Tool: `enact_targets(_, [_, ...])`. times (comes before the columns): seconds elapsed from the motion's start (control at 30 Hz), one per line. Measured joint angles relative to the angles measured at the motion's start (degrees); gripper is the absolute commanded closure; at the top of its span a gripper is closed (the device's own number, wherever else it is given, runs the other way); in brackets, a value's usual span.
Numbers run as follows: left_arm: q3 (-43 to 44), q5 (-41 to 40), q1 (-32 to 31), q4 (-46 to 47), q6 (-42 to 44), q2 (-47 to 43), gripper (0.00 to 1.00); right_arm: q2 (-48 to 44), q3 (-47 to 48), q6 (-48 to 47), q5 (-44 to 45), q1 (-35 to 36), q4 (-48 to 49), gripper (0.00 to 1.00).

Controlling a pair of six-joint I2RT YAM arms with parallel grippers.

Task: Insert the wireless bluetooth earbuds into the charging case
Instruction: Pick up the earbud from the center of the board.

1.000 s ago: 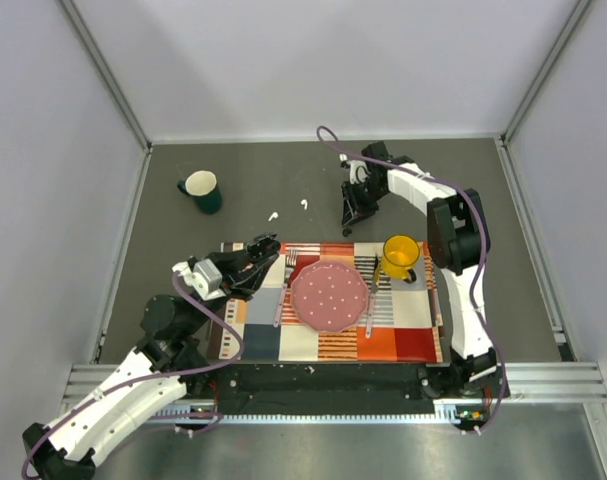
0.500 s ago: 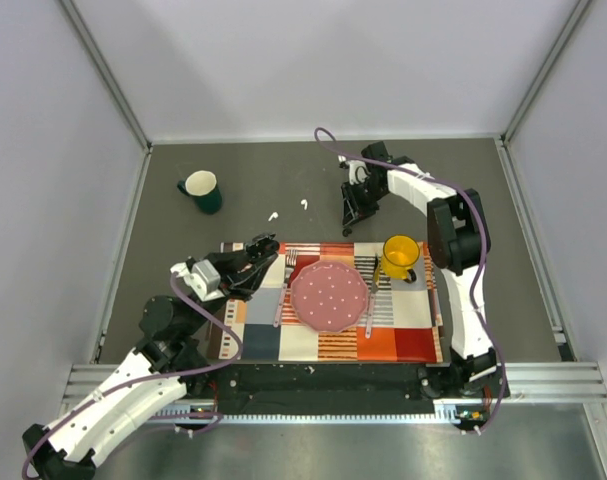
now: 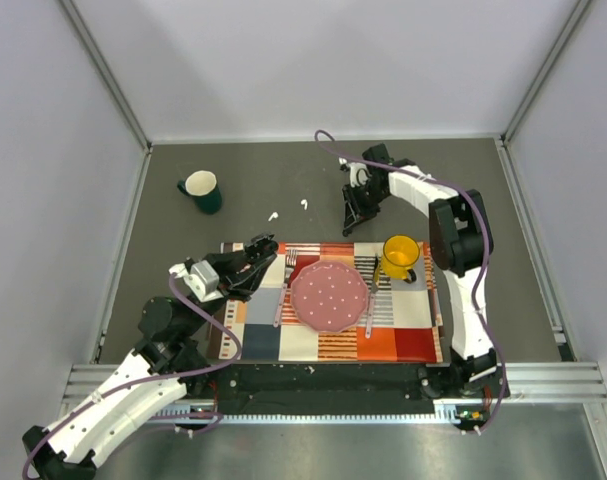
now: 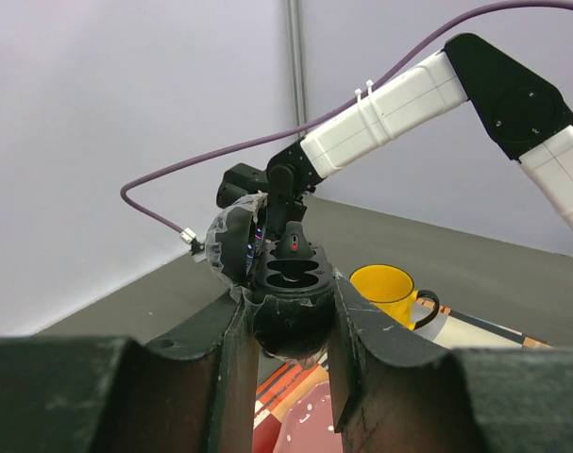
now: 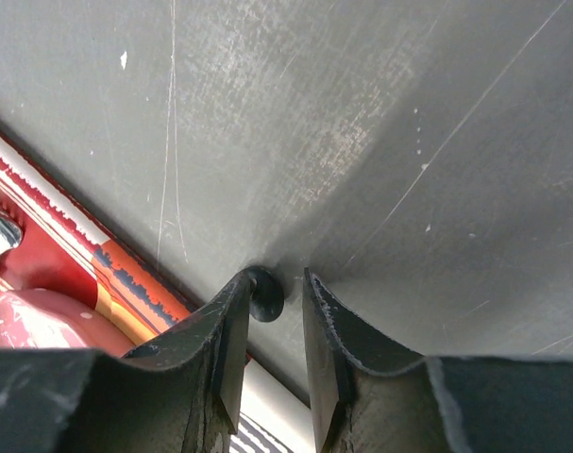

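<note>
While left gripper (image 4: 291,326) clamps the open charging case (image 4: 286,274), one earbud lies on the table (image 3: 433,190), at the fingertips of right gripper (image 5: 281,285), its jaws narrow. Still the pickup step, I judge. Next: a fine pinch on that earbud.

No lettering, number, brand or sign can be read in any view. The yellow mug (image 3: 400,252), the pink dotted plate (image 3: 329,296) and the striped mat (image 3: 403,335) on the bench show pattern only. Any marks on the arms' casings are too small to make out.
</note>
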Motion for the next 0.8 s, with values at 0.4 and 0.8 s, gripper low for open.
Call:
enact_targets(0.4, [-0.02, 0.00, 0.00, -0.04, 0.00, -0.02, 1.00, -1.11, -1.81, 0.02, 1.05, 0.44, 0.33, 0.73])
enact_targets(0.8, [-0.07, -0.37, 0.00, -0.28, 0.00, -0.04, 1.00, -1.64, -2.91, 0.26, 0.90, 0.52, 0.46, 0.86])
